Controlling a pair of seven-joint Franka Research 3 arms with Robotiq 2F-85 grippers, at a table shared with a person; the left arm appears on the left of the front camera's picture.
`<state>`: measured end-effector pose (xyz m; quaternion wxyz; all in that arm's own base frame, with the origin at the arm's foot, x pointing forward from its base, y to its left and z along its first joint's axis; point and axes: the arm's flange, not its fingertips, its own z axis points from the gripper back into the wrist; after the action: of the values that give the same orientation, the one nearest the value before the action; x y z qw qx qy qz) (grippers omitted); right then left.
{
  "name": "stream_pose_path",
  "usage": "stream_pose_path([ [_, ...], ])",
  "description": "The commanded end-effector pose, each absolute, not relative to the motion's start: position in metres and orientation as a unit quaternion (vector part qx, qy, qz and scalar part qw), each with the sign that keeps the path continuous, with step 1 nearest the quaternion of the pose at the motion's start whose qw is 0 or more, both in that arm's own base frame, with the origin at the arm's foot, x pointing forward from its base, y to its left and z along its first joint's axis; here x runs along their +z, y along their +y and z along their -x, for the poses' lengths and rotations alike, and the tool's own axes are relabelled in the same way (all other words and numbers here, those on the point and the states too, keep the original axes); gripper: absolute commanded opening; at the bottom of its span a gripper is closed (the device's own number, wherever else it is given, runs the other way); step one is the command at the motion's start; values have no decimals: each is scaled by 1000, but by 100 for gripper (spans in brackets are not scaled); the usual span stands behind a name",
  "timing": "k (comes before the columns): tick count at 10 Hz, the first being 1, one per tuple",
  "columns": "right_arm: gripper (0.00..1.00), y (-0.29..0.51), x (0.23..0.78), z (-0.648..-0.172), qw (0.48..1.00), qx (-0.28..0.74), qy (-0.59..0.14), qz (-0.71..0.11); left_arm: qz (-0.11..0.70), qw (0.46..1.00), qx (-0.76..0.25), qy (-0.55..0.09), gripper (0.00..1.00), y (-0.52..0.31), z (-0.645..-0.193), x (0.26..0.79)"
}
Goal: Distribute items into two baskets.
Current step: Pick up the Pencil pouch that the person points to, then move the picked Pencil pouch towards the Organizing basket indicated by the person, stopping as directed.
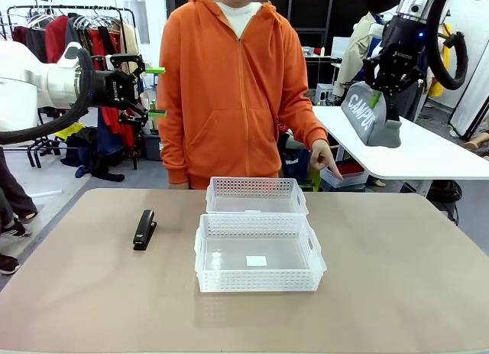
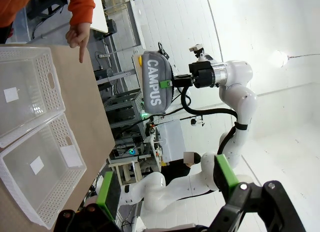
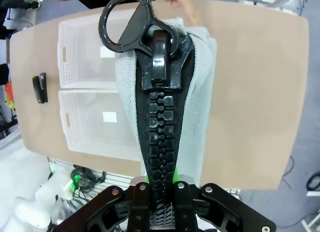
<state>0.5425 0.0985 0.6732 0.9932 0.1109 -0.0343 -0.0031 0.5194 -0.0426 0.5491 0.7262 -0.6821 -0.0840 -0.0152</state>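
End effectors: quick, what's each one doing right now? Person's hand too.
Left end effector: open, empty.
Right end effector: closed on the grey CAMPUS pouch, held in the air.
Person's hand: pointing down, holding nothing.

The pouch (image 1: 372, 117) is matt grey woven cloth; its zip (image 3: 159, 117), chunky glossy black plastic. The near basket (image 1: 260, 281) and far basket (image 1: 256, 187): smooth translucent white plastic, lattice walls. The stapler (image 1: 144, 229): black, faintly shiny. The counter (image 1: 397, 277): smooth matt beige.

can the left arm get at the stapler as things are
Probably yes. The left tool is open and empty, raised at the left, and the stapler lies alone left of the near basket, with nothing over it.
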Motion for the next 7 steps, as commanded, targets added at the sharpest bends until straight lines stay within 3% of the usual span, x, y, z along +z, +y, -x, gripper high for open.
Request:
stream_pose_path([
  [1,0,99,673,-542,994,-2,-33,-109,683,726,-15,-85,100,-41,-519,551],
  [7,0,99,673,-542,994,-2,-33,-109,683,726,-15,-85,100,-41,-519,551],
])
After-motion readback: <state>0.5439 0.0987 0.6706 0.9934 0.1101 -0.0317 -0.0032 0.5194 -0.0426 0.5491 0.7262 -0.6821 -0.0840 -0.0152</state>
